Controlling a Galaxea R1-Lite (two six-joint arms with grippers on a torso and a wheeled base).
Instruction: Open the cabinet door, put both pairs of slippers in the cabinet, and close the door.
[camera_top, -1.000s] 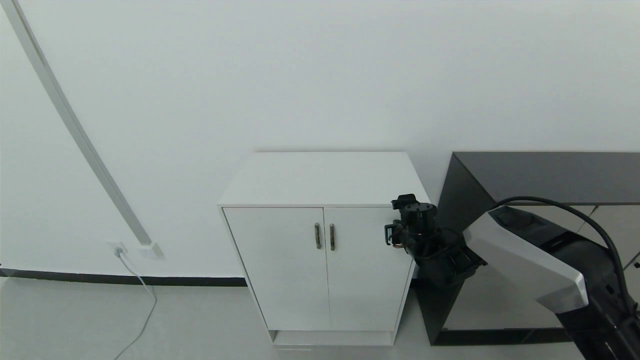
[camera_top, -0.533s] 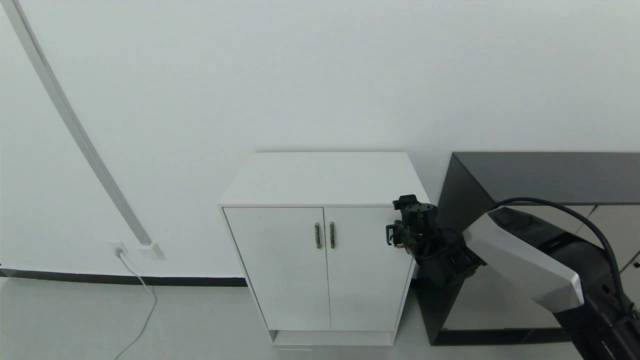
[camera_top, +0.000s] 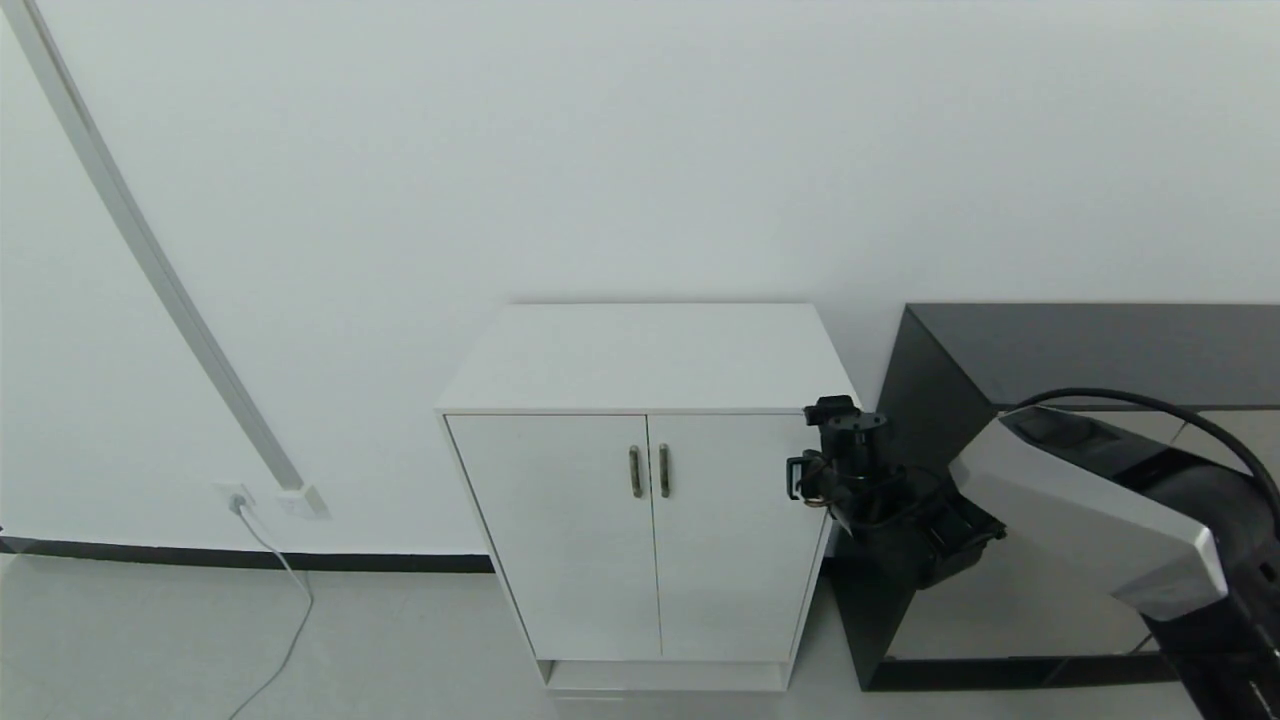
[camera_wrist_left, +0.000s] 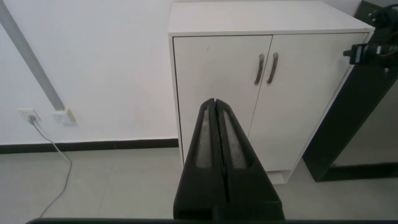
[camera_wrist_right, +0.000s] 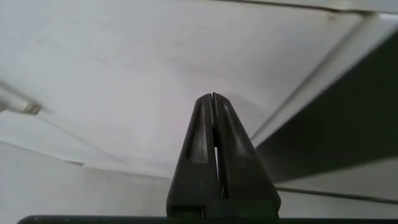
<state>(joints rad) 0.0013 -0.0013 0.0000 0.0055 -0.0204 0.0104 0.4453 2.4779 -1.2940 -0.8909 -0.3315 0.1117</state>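
Note:
The white cabinet stands against the wall with both doors closed. Its two metal handles sit side by side at the middle seam. My right gripper is shut with nothing in it. It points at the white door surface close to the cabinet's right edge, and in the head view the right gripper hangs at that upper right corner. My left gripper is shut and empty. It hovers well back from the cabinet, in line with the left door, and the handles lie beyond it.
A dark grey low unit stands directly to the right of the cabinet, almost touching it. A wall socket with a trailing cable and a slanted wall conduit are on the left. Grey floor stretches before the cabinet.
My right arm has shifted a little to the right along the cabinet's right edge. The doors stay closed and the left gripper's state is unchanged.

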